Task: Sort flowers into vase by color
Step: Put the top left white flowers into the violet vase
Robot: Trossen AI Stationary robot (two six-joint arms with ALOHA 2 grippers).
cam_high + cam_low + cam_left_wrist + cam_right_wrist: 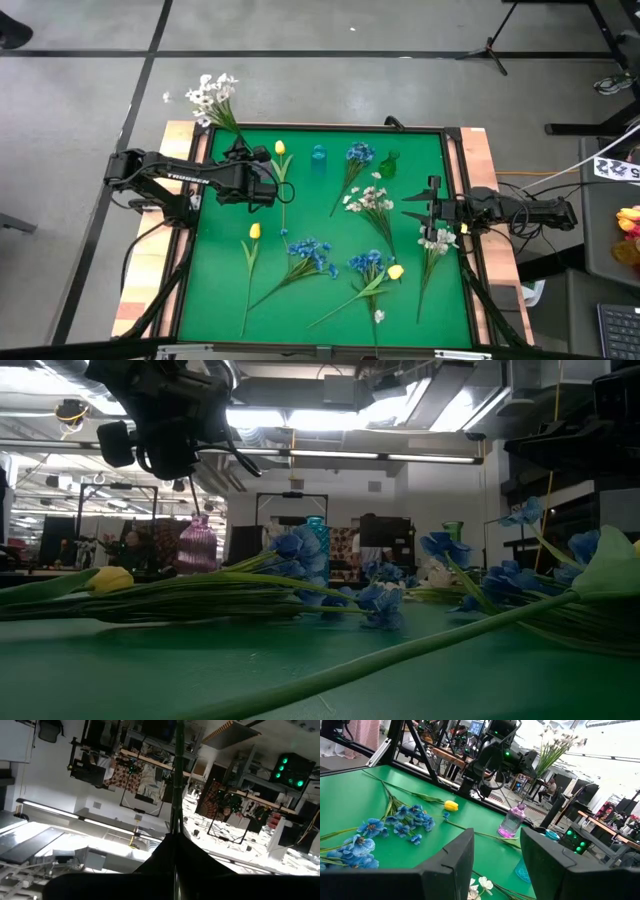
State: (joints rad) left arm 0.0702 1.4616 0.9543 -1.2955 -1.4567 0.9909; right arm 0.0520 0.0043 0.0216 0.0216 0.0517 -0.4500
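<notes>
My left gripper (241,152) is over the table's far left part, shut on a white flower (214,93) whose blossoms stand out past the far left corner. A pink vase (512,821), a blue vase (319,156) and a green vase (388,165) stand along the far side. Yellow flowers (280,148) (255,231), blue flowers (360,153) (310,252) and white flowers (370,200) (437,240) lie flat on the green mat. My right gripper (410,213) waits open at the right edge, holding nothing. My left gripper pinches the white flower's thin green stalk (176,822) between its two shut fingers. The stalk runs straight out from between them. The flower is lifted clear of the table, and its blossoms (559,740) slant up and away from the arm.
A blue flower (368,262) and a yellow bud (396,271) lie together near the front edge. A black frame (478,160) rims the mat. Beyond the table stand dark stands, shelves and lamps.
</notes>
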